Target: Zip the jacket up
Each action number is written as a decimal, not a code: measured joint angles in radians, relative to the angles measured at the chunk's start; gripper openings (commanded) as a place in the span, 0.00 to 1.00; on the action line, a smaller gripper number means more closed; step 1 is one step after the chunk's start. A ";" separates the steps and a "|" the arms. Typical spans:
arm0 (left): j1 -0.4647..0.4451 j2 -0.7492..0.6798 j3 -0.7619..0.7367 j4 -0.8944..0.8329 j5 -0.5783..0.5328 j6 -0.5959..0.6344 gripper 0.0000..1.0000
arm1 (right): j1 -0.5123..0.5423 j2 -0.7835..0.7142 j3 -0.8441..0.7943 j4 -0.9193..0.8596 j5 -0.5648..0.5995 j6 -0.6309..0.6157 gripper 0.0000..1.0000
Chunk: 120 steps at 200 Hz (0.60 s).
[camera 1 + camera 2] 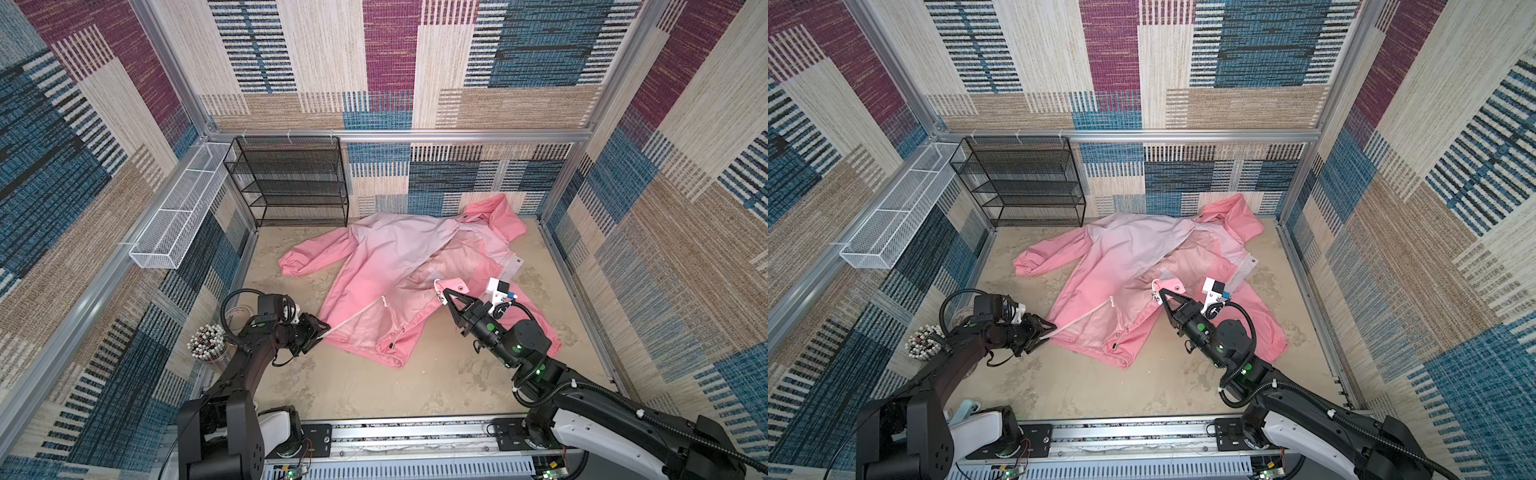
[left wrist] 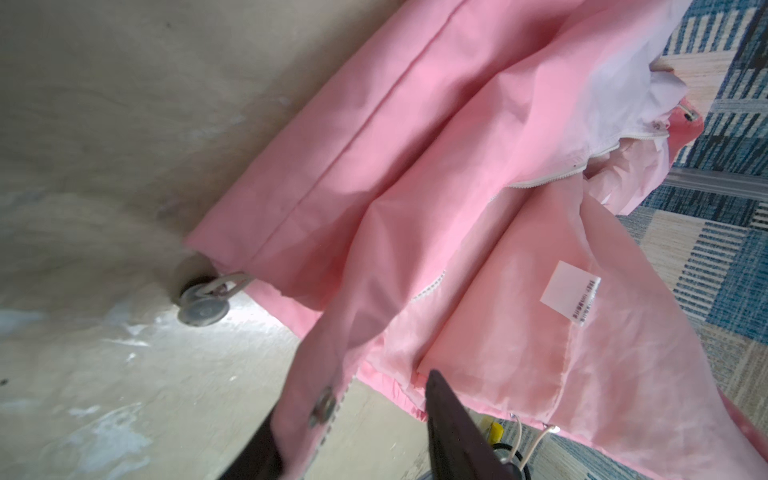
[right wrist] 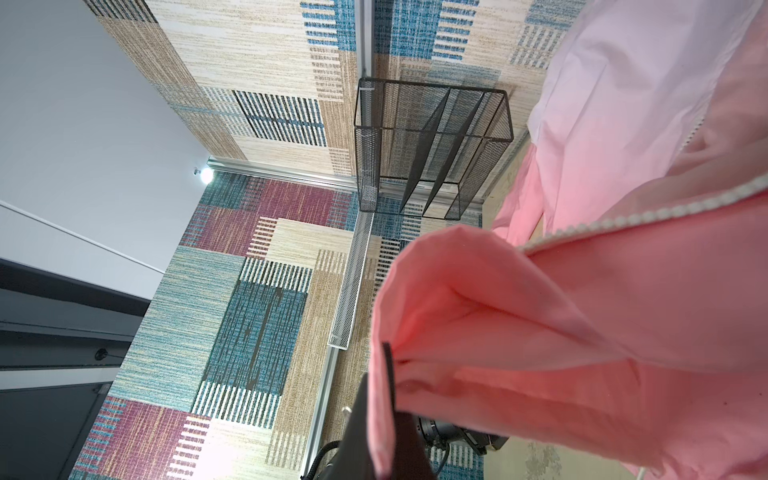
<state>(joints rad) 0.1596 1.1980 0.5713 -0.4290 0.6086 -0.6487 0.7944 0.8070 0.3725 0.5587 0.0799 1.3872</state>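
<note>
In both top views the jacket (image 1: 386,257) (image 1: 1121,266) lies open and crumpled on the worktop (image 1: 374,386). It spreads from the middle toward 1 o'clock, where the hood (image 1: 498,216) meets the back wall, and one sleeve (image 1: 307,257) runs out to 10 o'clock. The left claw (image 1: 323,330) (image 1: 1050,328) sits at the jacket's 8 o'clock corner, with the white zip (image 1: 357,318) edge stretched straight from it. The right claw (image 1: 444,293) (image 1: 1160,293), toward 4 o'clock, holds the other front corner lifted off the cloth below.

In the left wrist view the left claw (image 2: 353,399) stands apart. A narrow front strip with a metal snap (image 2: 324,405) lies against one finger with bare worktop showing beside it, so it looks draped rather than pinched. Shiny lining with a white label (image 2: 571,293) spreads beyond.

In the right wrist view the right claw (image 3: 384,374) is pressed together on a fold of the pink cloth, and the zip (image 3: 623,224) teeth run just past it.

The cloth looks thin, light, limp and slick. It will likely slip from a loose pinch and bunch up rather than push. The best hold seems to be the hem ends of the two zip edges, where stitching and the snap add stiffness, with both kept taut
</note>
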 measured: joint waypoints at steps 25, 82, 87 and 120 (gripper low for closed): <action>0.023 0.023 -0.014 0.040 0.000 -0.025 0.50 | 0.000 0.000 0.002 -0.003 0.000 0.000 0.00; 0.082 0.053 -0.020 0.097 0.020 -0.029 0.44 | 0.000 0.004 0.006 -0.003 0.000 0.000 0.00; 0.082 0.058 -0.020 0.103 0.024 -0.029 0.41 | 0.000 0.004 0.007 -0.003 0.000 0.000 0.00; 0.087 0.076 -0.020 0.119 0.050 -0.029 0.22 | 0.000 0.006 0.015 -0.005 0.000 0.000 0.00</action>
<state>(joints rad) 0.2462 1.2736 0.5514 -0.3103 0.6590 -0.6777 0.7944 0.8127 0.3878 0.5533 0.0795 1.3869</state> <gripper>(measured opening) 0.273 0.068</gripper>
